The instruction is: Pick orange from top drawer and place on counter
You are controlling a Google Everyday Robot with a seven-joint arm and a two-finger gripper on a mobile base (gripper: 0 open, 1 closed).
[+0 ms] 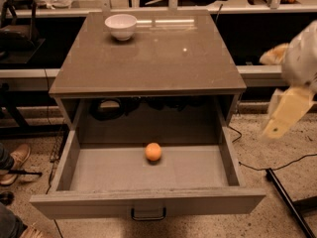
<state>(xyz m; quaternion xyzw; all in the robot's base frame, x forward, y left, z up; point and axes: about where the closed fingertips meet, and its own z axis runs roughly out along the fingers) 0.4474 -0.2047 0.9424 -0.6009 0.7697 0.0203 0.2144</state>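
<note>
The orange (153, 151) lies alone on the floor of the open top drawer (99, 170), near its middle. The drawer is pulled out toward the camera, with its front panel and small dark handle (148, 214) at the bottom. The counter (148, 58) is the glossy grey-brown top of the cabinet above it. My gripper (285, 114) hangs at the right edge of the view, beside and outside the cabinet, well to the right of the orange and above floor level. It holds nothing that I can see.
A white bowl (121, 26) stands at the back left of the counter. Dark cables (106, 108) lie in the cabinet recess behind the drawer. A black stand leg (287, 202) and cable lie on the floor at right. A shoe (15, 160) shows at left.
</note>
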